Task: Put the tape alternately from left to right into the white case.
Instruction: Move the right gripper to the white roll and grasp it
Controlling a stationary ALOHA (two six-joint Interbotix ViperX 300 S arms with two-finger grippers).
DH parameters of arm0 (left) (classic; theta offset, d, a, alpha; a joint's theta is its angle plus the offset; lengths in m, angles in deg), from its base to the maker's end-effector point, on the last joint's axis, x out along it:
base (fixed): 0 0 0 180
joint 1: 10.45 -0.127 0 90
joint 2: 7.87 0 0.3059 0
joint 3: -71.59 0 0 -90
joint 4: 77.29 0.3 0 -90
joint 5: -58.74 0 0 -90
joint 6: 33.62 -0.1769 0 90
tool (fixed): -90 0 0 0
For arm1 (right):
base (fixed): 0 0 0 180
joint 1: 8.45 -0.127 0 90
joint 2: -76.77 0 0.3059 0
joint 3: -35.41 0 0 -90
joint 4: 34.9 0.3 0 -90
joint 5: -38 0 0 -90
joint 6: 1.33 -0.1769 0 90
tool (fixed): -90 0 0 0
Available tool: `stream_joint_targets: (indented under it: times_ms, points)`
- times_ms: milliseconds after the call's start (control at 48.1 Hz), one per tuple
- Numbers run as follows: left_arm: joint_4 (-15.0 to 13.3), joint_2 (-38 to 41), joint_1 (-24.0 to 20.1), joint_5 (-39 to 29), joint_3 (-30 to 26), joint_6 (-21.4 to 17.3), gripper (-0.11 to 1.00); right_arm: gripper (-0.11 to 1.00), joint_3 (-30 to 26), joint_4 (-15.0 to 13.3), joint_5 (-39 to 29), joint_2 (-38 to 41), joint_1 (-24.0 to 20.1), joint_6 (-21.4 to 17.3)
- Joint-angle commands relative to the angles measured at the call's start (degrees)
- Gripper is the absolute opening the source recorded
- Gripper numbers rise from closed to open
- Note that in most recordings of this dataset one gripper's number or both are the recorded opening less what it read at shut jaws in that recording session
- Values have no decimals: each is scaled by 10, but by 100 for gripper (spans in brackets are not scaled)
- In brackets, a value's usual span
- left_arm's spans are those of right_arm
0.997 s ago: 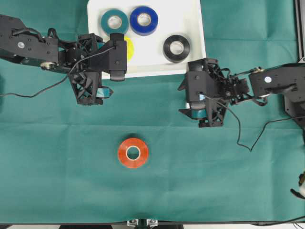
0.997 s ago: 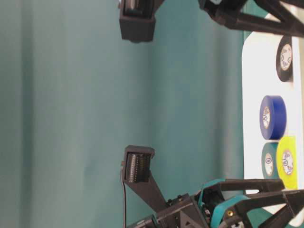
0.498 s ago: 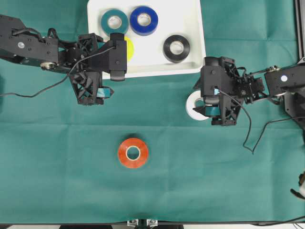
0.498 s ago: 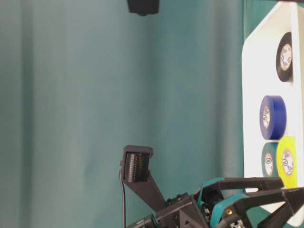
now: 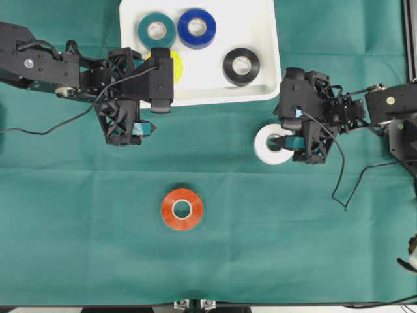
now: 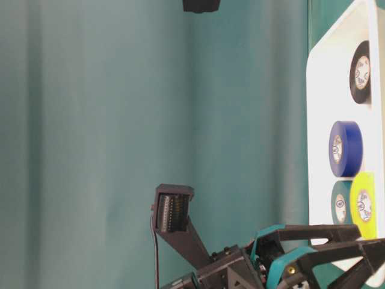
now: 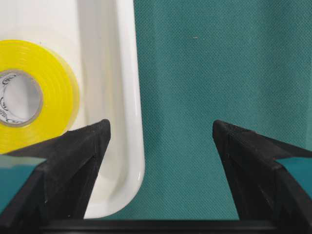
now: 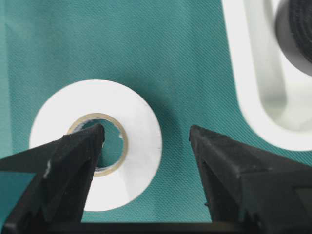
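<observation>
From overhead I see a shallow white plastic rectangular case (image 5: 260, 91) at twelve o'clock on the green cloth (image 5: 78, 228). Inside it lie four glossy tape rolls: teal (image 5: 156, 29), blue (image 5: 197, 27), black (image 5: 241, 65) and yellow (image 5: 174, 65). My left gripper (image 5: 133, 128) sits at the case's seven o'clock corner, jaws spread wide, holding nothing. My right gripper (image 5: 281, 140) is also wide open, one finger over the core of a white tape roll (image 5: 268, 147) lying flat just off the case's five o'clock corner. An orange-red roll (image 5: 182, 208) rests well apart at six o'clock.
</observation>
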Motion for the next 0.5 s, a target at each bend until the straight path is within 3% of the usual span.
stream_joint_targets:
  times_ms: [0, 478]
  points:
    - [-2, -15, 2, 4, -7, 1, 77, 78, -4, 1, 4, -3, 4, -1]
    - [-2, -15, 2, 4, -7, 1, 77, 78, -9, 1, 24, 55, 4, -2]
